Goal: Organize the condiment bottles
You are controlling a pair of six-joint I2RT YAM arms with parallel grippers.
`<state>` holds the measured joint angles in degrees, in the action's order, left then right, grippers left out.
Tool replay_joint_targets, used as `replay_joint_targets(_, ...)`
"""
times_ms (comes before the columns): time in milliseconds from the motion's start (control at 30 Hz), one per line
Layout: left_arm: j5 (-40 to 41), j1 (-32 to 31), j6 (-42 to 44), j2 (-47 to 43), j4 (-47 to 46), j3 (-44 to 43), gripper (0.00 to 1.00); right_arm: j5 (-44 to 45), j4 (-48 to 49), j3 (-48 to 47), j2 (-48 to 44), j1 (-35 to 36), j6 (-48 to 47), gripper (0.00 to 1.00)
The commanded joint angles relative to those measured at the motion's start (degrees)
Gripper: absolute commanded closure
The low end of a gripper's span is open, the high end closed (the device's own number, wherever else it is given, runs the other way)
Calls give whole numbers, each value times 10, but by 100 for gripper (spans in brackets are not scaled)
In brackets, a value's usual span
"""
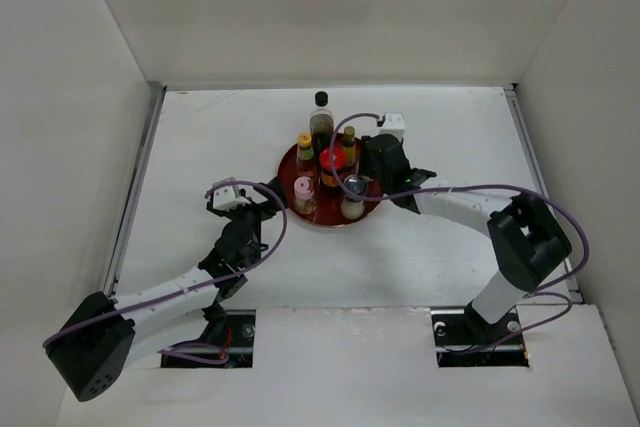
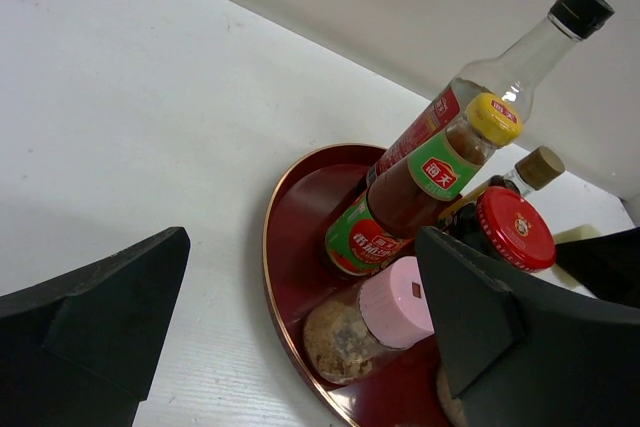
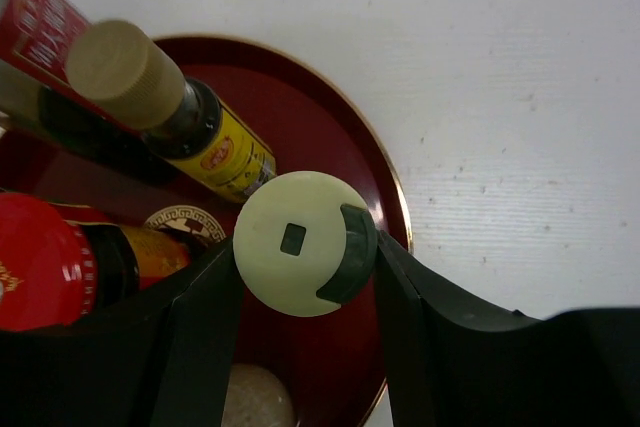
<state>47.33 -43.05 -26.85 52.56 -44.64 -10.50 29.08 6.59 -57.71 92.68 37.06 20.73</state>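
Right wrist view, centre: right gripper (image 3: 300, 265) pinches the cream-topped shaker (image 3: 290, 237); best lifted straight, clearing the amber bottle (image 3: 200, 132) (left gripper (image 2: 290, 327) gapes wide).

The tray (image 2: 300, 247) is dark red, gold-rimmed; the sauce bottle (image 2: 420, 182) has a yellow cap, green-and-red label. One pink-lidded shaker (image 2: 385, 312); one cream-lidded shaker (image 3: 295, 242).

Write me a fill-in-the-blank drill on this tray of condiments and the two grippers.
1. The right gripper grips the cream-lidded shaker; the left gripper holds nothing and is ____.
2. The green-labelled sauce bottle has a ____ cap.
3. The pink-lidded shaker stands on a round ____ tray.
Missing words: open; yellow; red.
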Motion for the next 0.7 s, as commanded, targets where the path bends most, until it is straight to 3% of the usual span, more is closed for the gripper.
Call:
replay_joint_targets(0, -5, 0, -6, -8, -22, -6, 0, -11, 35, -31, 10, -2, -2, 49)
replay_joint_targets(67, -5, 0, -5, -7, -21, -7, 0, -9, 33, -31, 14, -2, 2, 41)
replay_joint_targets(200, 0, 0, -6, -4, -9, -13, 0, 3, 17, -31, 3, -2, 9, 14)
replay_joint_targets(300, 2, 3, -8, 0, 5, -20, 0, 16, -1, -33, -27, -2, 10, 0)
replay_joint_targets(533, 10, 14, -23, 34, 66, -55, 0, 51, -16, 24, -131, -14, 21, 0)
replay_joint_targets(667, 16, 24, -29, 75, 206, -135, 0, 67, -5, 103, -211, -36, 62, 0)
